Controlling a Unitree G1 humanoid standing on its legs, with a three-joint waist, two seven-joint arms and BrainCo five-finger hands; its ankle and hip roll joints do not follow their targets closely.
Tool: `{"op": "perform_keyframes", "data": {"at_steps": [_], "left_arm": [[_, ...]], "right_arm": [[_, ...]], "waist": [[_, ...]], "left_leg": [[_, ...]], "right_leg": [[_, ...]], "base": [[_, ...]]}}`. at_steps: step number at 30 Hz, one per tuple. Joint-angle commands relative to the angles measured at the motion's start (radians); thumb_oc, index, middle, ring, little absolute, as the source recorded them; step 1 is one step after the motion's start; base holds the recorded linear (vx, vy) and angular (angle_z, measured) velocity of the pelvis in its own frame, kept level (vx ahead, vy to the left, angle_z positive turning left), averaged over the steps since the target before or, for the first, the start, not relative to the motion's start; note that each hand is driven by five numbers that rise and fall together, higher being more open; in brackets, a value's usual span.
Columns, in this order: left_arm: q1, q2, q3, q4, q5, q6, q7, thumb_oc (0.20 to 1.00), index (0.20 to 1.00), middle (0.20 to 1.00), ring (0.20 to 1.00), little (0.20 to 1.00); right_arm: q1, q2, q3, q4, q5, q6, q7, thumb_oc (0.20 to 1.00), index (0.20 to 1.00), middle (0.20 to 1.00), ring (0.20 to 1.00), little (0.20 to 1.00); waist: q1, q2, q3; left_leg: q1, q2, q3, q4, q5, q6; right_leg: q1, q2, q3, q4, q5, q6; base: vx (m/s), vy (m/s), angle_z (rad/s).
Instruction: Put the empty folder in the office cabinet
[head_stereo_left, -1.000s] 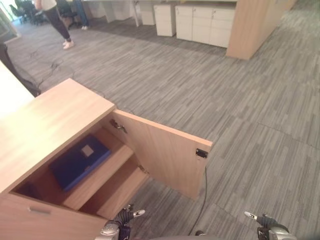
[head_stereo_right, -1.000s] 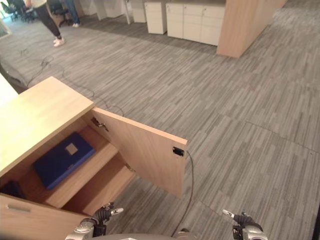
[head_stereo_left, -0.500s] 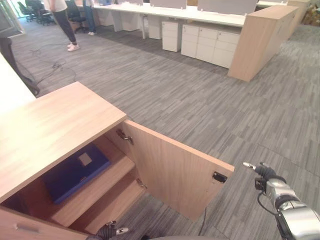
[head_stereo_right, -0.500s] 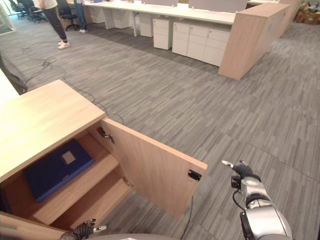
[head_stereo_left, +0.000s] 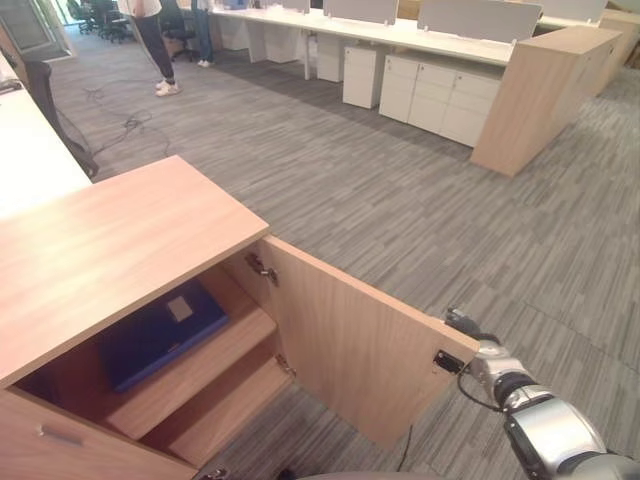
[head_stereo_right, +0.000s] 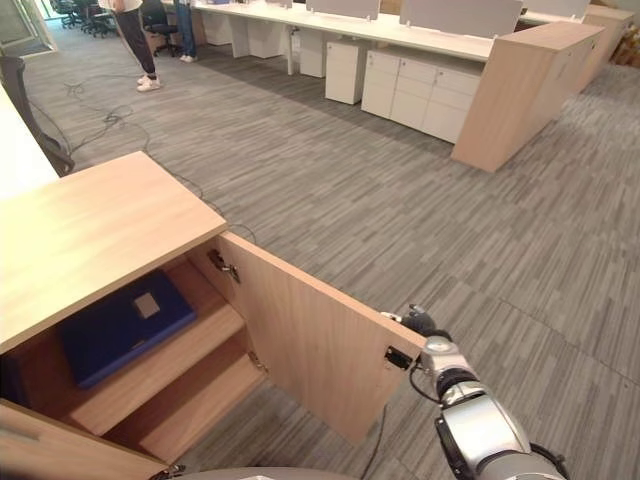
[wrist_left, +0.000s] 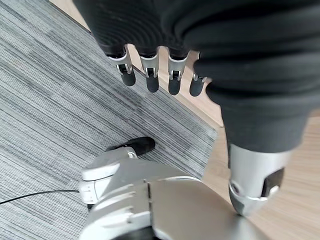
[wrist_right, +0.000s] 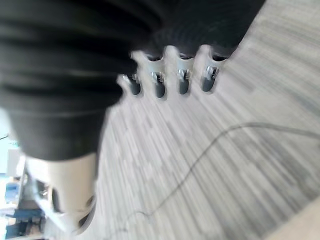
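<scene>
On the grey office carpet (head_stereo_left: 400, 200), your blue folder (head_stereo_left: 160, 335) lies on the open cabinet's (head_stereo_left: 120, 250) upper shelf; your right hand (head_stereo_right: 425, 325), fingers relaxed and empty, reaches the door's (head_stereo_left: 360, 350) 3 o'clock edge.

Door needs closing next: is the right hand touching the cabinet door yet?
Cannot tell. In the right eye view the right hand sits at the cabinet door's outer top corner, but no contact or gap shows plainly.
</scene>
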Motion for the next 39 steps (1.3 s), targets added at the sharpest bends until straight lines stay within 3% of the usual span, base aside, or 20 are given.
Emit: {"op": "perform_keyframes", "data": {"at_steps": [1, 5, 8, 10, 12, 14, 15, 16, 17, 19, 23, 26, 29, 30, 32, 33, 35, 37, 39], "left_arm": [[-0.066, -0.010, 0.005, 0.054, 0.029, -0.007, 0.013, 1.000, 1.000, 1.000, 1.000, 1.000], [-0.073, -0.006, 0.021, 0.057, 0.036, -0.009, 0.023, 1.000, 1.000, 1.000, 1.000, 1.000], [-0.081, 0.013, 0.059, 0.051, 0.052, -0.010, 0.040, 1.000, 1.000, 1.000, 1.000, 1.000], [-0.086, 0.021, 0.073, 0.038, 0.053, -0.017, 0.053, 1.000, 1.000, 1.000, 1.000, 1.000], [-0.119, 0.012, 0.071, 0.024, 0.039, -0.025, 0.066, 1.000, 1.000, 1.000, 1.000, 1.000], [-0.137, 0.003, 0.066, 0.022, 0.038, -0.022, 0.073, 1.000, 1.000, 1.000, 1.000, 1.000], [-0.137, 0.002, 0.069, 0.017, 0.042, -0.020, 0.073, 1.000, 1.000, 1.000, 1.000, 1.000], [-0.125, 0.003, 0.072, 0.020, 0.050, -0.018, 0.071, 1.000, 1.000, 1.000, 1.000, 1.000], [-0.116, 0.007, 0.071, 0.055, 0.085, -0.009, 0.072, 1.000, 1.000, 1.000, 1.000, 1.000], [-0.130, 0.024, 0.069, 0.113, 0.128, 0.009, 0.067, 1.000, 1.000, 1.000, 1.000, 1.000], [-0.140, 0.039, 0.092, 0.133, 0.151, 0.027, 0.074, 1.000, 1.000, 1.000, 1.000, 1.000], [-0.152, 0.050, 0.086, 0.125, 0.150, 0.028, 0.075, 1.000, 1.000, 1.000, 1.000, 1.000], [-0.156, 0.063, 0.089, 0.124, 0.149, 0.028, 0.080, 1.000, 1.000, 1.000, 1.000, 1.000], [-0.159, 0.086, 0.100, 0.124, 0.146, 0.025, 0.088, 1.000, 1.000, 1.000, 1.000, 1.000], [-0.165, 0.110, 0.107, 0.124, 0.134, 0.024, 0.095, 1.000, 1.000, 1.000, 1.000, 1.000], [-0.168, 0.115, 0.109, 0.125, 0.126, 0.022, 0.098, 1.000, 1.000, 1.000, 1.000, 1.000], [-0.179, 0.121, 0.100, 0.130, 0.114, 0.020, 0.103, 1.000, 1.000, 1.000, 1.000, 1.000], [-0.183, 0.124, 0.093, 0.128, 0.111, 0.016, 0.101, 1.000, 1.000, 1.000, 1.000, 1.000], [-0.181, 0.122, 0.091, 0.125, 0.109, 0.011, 0.099, 1.000, 1.000, 1.000, 1.000, 1.000]], "right_arm": [[-0.016, 0.081, 0.043, -0.027, -0.031, -0.039, 0.019, 1.000, 1.000, 1.000, 1.000, 1.000], [0.065, 0.125, 0.085, -0.080, -0.045, -0.042, 0.042, 1.000, 1.000, 1.000, 1.000, 1.000], [0.197, 0.137, 0.178, -0.222, -0.100, -0.042, 0.094, 1.000, 1.000, 1.000, 1.000, 1.000], [0.246, 0.128, 0.213, -0.316, -0.102, -0.054, 0.110, 1.000, 1.000, 1.000, 1.000, 1.000], [0.271, 0.118, 0.225, -0.371, -0.069, -0.071, 0.109, 1.000, 1.000, 1.000, 1.000, 1.000], [0.263, 0.109, 0.224, -0.382, -0.058, -0.075, 0.102, 1.000, 1.000, 1.000, 1.000, 1.000], [0.250, 0.106, 0.244, -0.390, -0.060, -0.071, 0.106, 1.000, 1.000, 1.000, 1.000, 1.000], [0.237, 0.106, 0.256, -0.404, -0.063, -0.067, 0.113, 1.000, 1.000, 1.000, 1.000, 1.000], [0.222, 0.102, 0.264, -0.431, -0.051, -0.063, 0.123, 1.000, 1.000, 1.000, 1.000, 1.000], [0.230, 0.103, 0.273, -0.459, -0.026, -0.062, 0.135, 1.000, 1.000, 1.000, 1.000, 1.000], [0.264, 0.110, 0.257, -0.495, -0.004, -0.048, 0.141, 1.000, 1.000, 1.000, 1.000, 1.000], [0.276, 0.146, 0.204, -0.473, 0.026, -0.044, 0.117, 1.000, 1.000, 1.000, 1.000, 1.000], [0.272, 0.164, 0.185, -0.457, 0.047, -0.044, 0.108, 1.000, 1.000, 1.000, 1.000, 1.000], [0.264, 0.178, 0.177, -0.440, 0.055, -0.047, 0.101, 1.000, 1.000, 1.000, 1.000, 1.000], [0.262, 0.180, 0.164, -0.442, 0.062, -0.049, 0.096, 1.000, 1.000, 1.000, 1.000, 1.000], [0.264, 0.180, 0.161, -0.447, 0.070, -0.050, 0.094, 1.000, 1.000, 1.000, 1.000, 1.000], [0.263, 0.166, 0.145, -0.454, 0.092, -0.057, 0.080, 1.000, 1.000, 1.000, 1.000, 1.000], [0.234, 0.133, 0.095, -0.457, 0.114, -0.072, 0.043, 1.000, 1.000, 1.000, 1.000, 1.000], [0.229, 0.113, 0.066, -0.466, 0.115, -0.079, 0.030, 1.000, 1.000, 1.000, 1.000, 1.000]], "waist": [[0.038, 0.013, 0.019], [0.034, 0.015, 0.025], [0.040, 0.018, 0.041], [0.057, 0.025, 0.063], [0.082, 0.036, 0.100], [0.068, 0.032, 0.117], [0.040, 0.028, 0.117], [0.032, 0.030, 0.111], [0.016, 0.032, 0.093], [-0.005, 0.025, 0.073], [-0.002, -0.004, 0.049], [0.036, -0.050, 0.055], [0.055, -0.061, 0.059], [0.073, -0.070, 0.070], [0.064, -0.074, 0.082], [0.055, -0.066, 0.086], [0.024, -0.044, 0.089], [0.009, -0.035, 0.089], [0.003, -0.031, 0.093]], "left_leg": [[0.071, 0.106, 0.018, 0.027, -0.050, -0.070], [0.065, 0.108, 0.008, 0.028, -0.045, -0.072], [0.048, 0.113, -0.018, 0.029, -0.030, -0.082], [0.008, 0.114, -0.042, 0.034, 0.000, -0.094], [-0.092, 0.104, -0.070, 0.051, 0.037, -0.122], [-0.137, 0.140, 0.033, 0.109, 0.048, -0.124], [-0.102, 0.214, 0.201, 0.161, 0.032, -0.125], [-0.071, 0.248, 0.236, 0.208, 0.022, -0.134], [-0.008, 0.305, 0.260, 0.227, 0.017, -0.166], [0.023, 0.323, 0.295, 0.196, 0.021, -0.175], [0.032, 0.277, 0.296, 0.134, -0.035, -0.153], [-0.004, 0.187, 0.230, 0.132, -0.089, -0.101], [-0.010, 0.149, 0.214, 0.117, -0.108, -0.074], [-0.004, 0.113, 0.206, 0.097, -0.119, -0.049], [-0.010, 0.083, 0.175, 0.076, -0.095, -0.030], [-0.005, 0.080, 0.153, 0.067, -0.091, -0.029], [0.005, 0.067, 0.087, 0.056, -0.090, -0.019], [0.024, 0.043, 0.025, 0.036, -0.091, -0.006], [0.028, 0.037, -0.004, 0.035, -0.092, -0.004]], "right_leg": [[-0.062, -0.094, -0.034, 0.019, 0.042, 0.083], [-0.060, -0.093, -0.037, 0.020, 0.038, 0.080], [-0.058, -0.090, -0.055, 0.021, 0.031, 0.075], [-0.066, -0.091, -0.081, 0.017, 0.030, 0.077], [-0.086, -0.116, -0.155, 0.012, 0.038, 0.086], [-0.096, -0.146, -0.213, 0.016, 0.051, 0.089], [-0.108, -0.166, -0.267, 0.028, 0.062, 0.083], [-0.114, -0.177, -0.287, 0.046, 0.067, 0.074], [-0.108, -0.198, -0.314, 0.080, 0.056, 0.077], [-0.108, -0.209, -0.335, 0.096, 0.064, 0.083], [-0.108, -0.248, -0.347, 0.114, 0.105, 0.110], [-0.101, -0.333, -0.359, 0.159, 0.174, 0.161], [-0.107, -0.366, -0.369, 0.206, 0.189, 0.167], [-0.126, -0.394, -0.360, 0.274, 0.213, 0.174], [-0.169, -0.380, -0.266, 0.307, 0.246, 0.167], [-0.195, -0.342, -0.181, 0.306, 0.223, 0.164], [-0.225, -0.226, -0.014, 0.271, 0.106, 0.142], [-0.247, -0.135, 0.056, 0.221, 0.053, 0.115], [-0.252, -0.112, 0.075, 0.222, 0.036, 0.113]], "base": [[-0.03, -0.004, 0.00], [-0.02, -0.018, 0.02], [-0.06, -0.090, 0.27], [-0.18, -0.084, 0.52], [-0.31, -0.003, 0.69], [-0.26, 0.110, 2.03], [-0.28, 0.203, 2.48], [-0.20, 0.338, 1.58], [-0.08, 0.317, 1.26], [0.00, 0.205, 0.53], [0.02, 0.238, 1.15], [0.03, 0.319, 0.49], [0.02, 0.192, 0.84], [0.06, 0.248, 0.39], [0.02, 0.213, 0.46], [0.05, 0.189, 0.61], [0.17, 0.170, 0.60], [0.18, 0.092, 1.18], [0.12, 0.013, 0.88]]}}
